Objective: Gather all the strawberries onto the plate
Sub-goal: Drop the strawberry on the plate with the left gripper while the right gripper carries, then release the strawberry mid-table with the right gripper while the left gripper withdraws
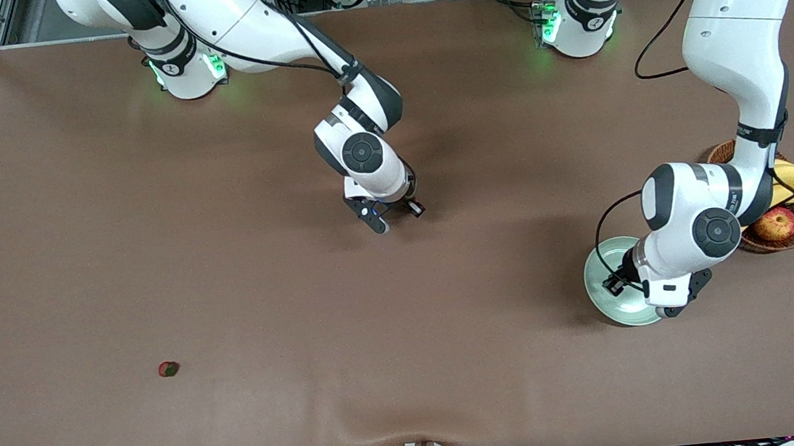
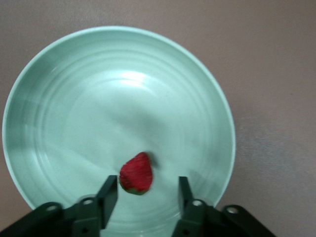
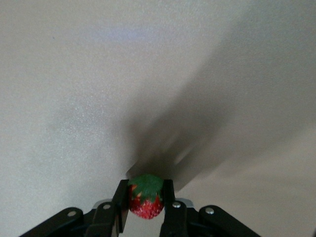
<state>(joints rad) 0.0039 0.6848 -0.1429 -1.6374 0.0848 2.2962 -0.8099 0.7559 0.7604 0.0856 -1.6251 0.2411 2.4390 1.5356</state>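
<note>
The left hand point(image 2: 147, 195) hung over the pale mint-green plate point(image 1: 603, 283), which sat on the brown bench point(image 1: 288, 299) toward the left arm's end, just beside a wicker basket point(image 1: 763, 242) holding an apple point(image 1: 776, 223) and a banana point(image 1: 793, 177). In the left wrist view its fingers point(image 2: 109, 193) stood apart, released, and a strawberry point(image 2: 137, 173) showed between them, touching neither finger; whether it already lay on the plate's surface could not be told.

The right hand point(image 1: 396, 217) was over the bare middle of the bench. The right wrist view showed its fingers point(image 3: 121, 202) clenched on a second strawberry point(image 3: 146, 196), green leafy top turned away from the wrist, the red body pinched on both sides.

A third strawberry point(image 1: 168, 369) lay alone on the bench toward the right arm's end, nearer to the front camera than the plate and well apart from both hands.
</note>
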